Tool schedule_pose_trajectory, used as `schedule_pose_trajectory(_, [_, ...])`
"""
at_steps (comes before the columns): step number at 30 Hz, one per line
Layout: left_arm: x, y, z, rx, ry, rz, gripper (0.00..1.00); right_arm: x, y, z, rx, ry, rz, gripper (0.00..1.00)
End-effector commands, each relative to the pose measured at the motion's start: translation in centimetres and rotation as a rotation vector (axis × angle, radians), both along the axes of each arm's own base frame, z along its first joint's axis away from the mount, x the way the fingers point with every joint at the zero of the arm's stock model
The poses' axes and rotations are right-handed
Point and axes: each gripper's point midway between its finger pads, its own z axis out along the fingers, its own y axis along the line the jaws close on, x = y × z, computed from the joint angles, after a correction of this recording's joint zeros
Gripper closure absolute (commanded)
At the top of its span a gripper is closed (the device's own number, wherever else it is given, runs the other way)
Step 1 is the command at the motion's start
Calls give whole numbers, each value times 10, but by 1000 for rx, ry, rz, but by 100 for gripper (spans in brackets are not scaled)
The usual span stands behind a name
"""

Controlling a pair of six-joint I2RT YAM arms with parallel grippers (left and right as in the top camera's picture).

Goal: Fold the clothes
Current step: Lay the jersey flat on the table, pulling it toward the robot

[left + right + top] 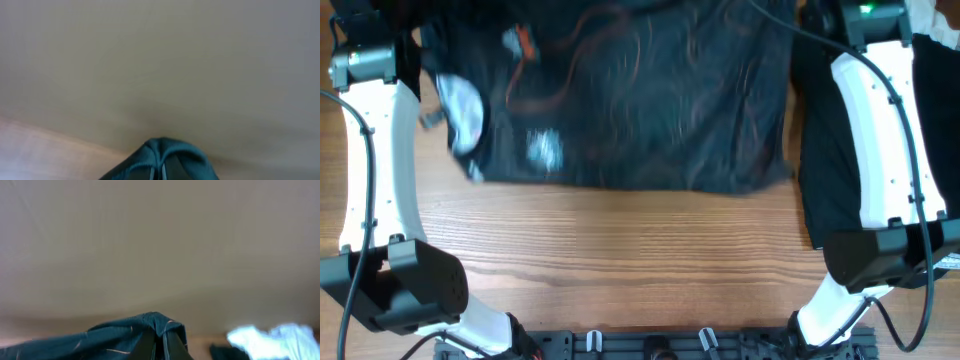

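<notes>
This looks to me like a robot lab, not a home. The left arm point(375, 160) and the right arm point(880, 140), both white, stand at a black rail point(650, 345) on the near edge of a wooden table point(620, 240). Behind there is only a plain beige wall point(160, 60).

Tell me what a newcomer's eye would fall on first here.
The black T-shirt with reddish contour lines, blurred, spans the far half of the table. The white left arm and right arm flank it. In each wrist view a peak of its cloth sits pinched in the jaws.
</notes>
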Motion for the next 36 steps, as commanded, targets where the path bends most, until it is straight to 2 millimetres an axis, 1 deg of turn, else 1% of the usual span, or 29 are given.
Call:
schedule_pose_trajectory(1, [-26, -3, 118, -24, -263, 2, 96, -38, -27, 120, 84, -272, -34, 96])
schedule_pose_trajectory(2, [-36, -6, 150, -10, -329, 0, 96, -51, -36, 148, 87, -336, -47, 96])
schedule_pose_trajectory(3, [-46, -6, 174, 3, -380, 0, 96, -63, -43, 165, 88, -367, -58, 96])
schedule_pose_trajectory(4, [-57, -6, 195, 12, -420, 4, 96, -69, -47, 170, 84, -369, -66, 96])
schedule_pose_trajectory(5, [-67, -6, 214, 20, -451, -1, 96, -73, -53, 170, 72, -353, -77, 96])
schedule_pose_trajectory(6, [-76, -7, 224, 26, -463, -12, 96, -76, -59, 165, 52, -324, -89, 96])
schedule_pose_trajectory(7, [-84, -11, 229, 27, -450, -41, 96, -76, -65, 153, 41, -273, -103, 96])
schedule_pose_trajectory(8, [-88, -15, 225, 22, -420, -66, 96, -76, -68, 140, 29, -222, -110, 96])
schedule_pose_trajectory(9, [-89, -17, 215, 10, -370, -83, 96, -76, -71, 125, 15, -161, -114, 96])
schedule_pose_trajectory(10, [-86, -20, 189, -20, -260, -99, 96, -77, -73, 96, 1, -47, -120, 96])
schedule_pose_trajectory(11, [-85, -24, 162, -34, -153, -118, 96, -79, -77, 73, -10, 44, -141, 96])
schedule_pose_trajectory(12, [-84, -29, 137, -39, -57, -132, 96, -82, -80, 56, -21, 112, -158, 96])
schedule_pose_trajectory(13, [-86, -34, 106, -44, 64, -145, 96, -88, -83, 34, -33, 201, -173, 96])
schedule_pose_trajectory(14, [-91, -42, 69, -41, 206, -170, 96, -93, -84, 12, -44, 289, -176, 96])
schedule_pose_trajectory(15, [-97, -50, 36, -42, 336, -197, 96, -100, -84, -14, -53, 393, -175, 97])
schedule_pose_trajectory(16, [-103, -56, 8, -46, 446, -221, 96, -105, -84, -31, -59, 461, -174, 96])
schedule_pose_trajectory(18, [-123, -72, -60, -49, 729, -290, 96, -121, -84, -75, -70, 646, -167, 96])
schedule_pose_trajectory(19, [-134, -78, -86, -50, 845, -325, 96, -133, -80, -102, -68, 763, -146, 96])
schedule_pose_trajectory(20, [-145, -83, -111, -56, 959, -355, 96, -142, -78, -118, -65, 838, -133, 96])
schedule_pose_trajectory(21, [-158, -86, -134, -65, 1073, -373, 96, -155, -75, -138, -59, 937, -118, 96])
schedule_pose_trajectory(23, [-185, -83, -178, -78, 1285, -362, 96, -171, -60, -177, -7, 1082, -52, 96])
schedule_pose_trajectory(26, [-224, -77, -225, -83, 1499, -337, 96, -196, -43, -227, 74, 1270, 17, 96])
schedule_pose_trajectory(27, [-234, -77, -237, -96, 1544, -339, 96, -205, -42, -240, 83, 1323, 11, 96])
schedule_pose_trajectory(28, [-245, -77, -255, -115, 1588, -330, 96, -218, -42, -256, 90, 1391, -1, 96])
schedule_pose_trajectory(29, [-253, -75, -266, -121, 1619, -308, 96, -228, -42, -265, 91, 1431, -5, 96])
schedule_pose_trajectory(31, [-276, -60, -288, -96, 1709, -181, 96, -249, -42, -282, 100, 1494, -20, 96])
schedule_pose_trajectory(33, [-296, -48, -296, -94, 1753, -66, 96, -264, -42, -291, 116, 1500, -46, 96])
schedule_pose_trajectory(34, [-305, -44, -297, -109, 1753, -29, 96, -271, -43, -294, 126, 1497, -63, 96])
schedule_pose_trajectory(36, [-320, -35, -289, -154, 1719, 34, 96, -288, -49, -298, 133, 1485, -141, 96])
